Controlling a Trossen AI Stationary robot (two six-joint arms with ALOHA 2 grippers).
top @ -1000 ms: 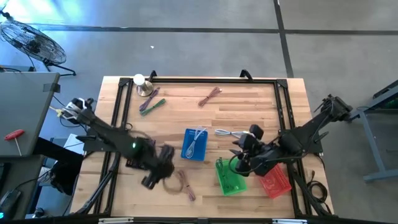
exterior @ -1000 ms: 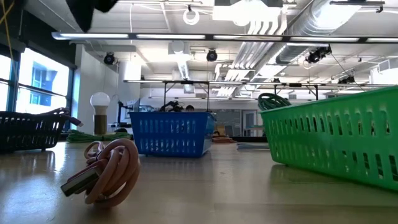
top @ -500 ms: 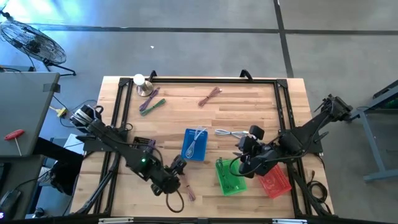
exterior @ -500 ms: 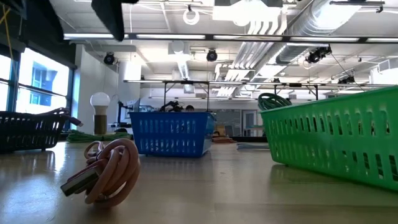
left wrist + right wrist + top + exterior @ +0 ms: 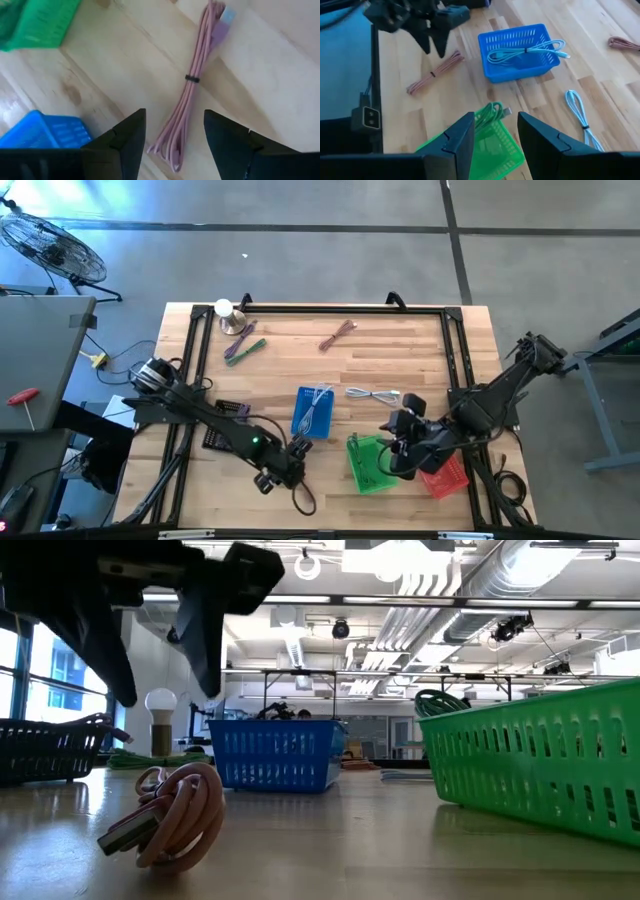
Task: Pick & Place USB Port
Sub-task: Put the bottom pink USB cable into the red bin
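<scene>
The pink USB cable (image 5: 192,95) is a long bundle tied at its middle with a dark band, lying flat on the wood near the table's near edge. It also shows in the low view as the pink cable (image 5: 170,810) and in the right wrist view as the pink cable (image 5: 434,74). My left gripper (image 5: 172,145) hangs open just above it, one finger to each side of the bundle's looped end, fingertips clear of it in the low view (image 5: 160,660). My right gripper (image 5: 495,145) is open above the green basket (image 5: 368,465).
The green basket holds a green cable (image 5: 490,112). The blue basket (image 5: 520,52) holds a light blue cable. A pale cable (image 5: 372,394) lies on the wood beside it. A red basket (image 5: 445,472) and a black basket (image 5: 225,415) flank the work area; more cables and a bulb lamp (image 5: 228,313) sit at the far edge.
My left arm has swung toward the table's right and near edge and come down over the pink cable, so that its open fingers now show in the low view. My right gripper has drifted a little toward the near edge over the green basket. The cable has not moved.
</scene>
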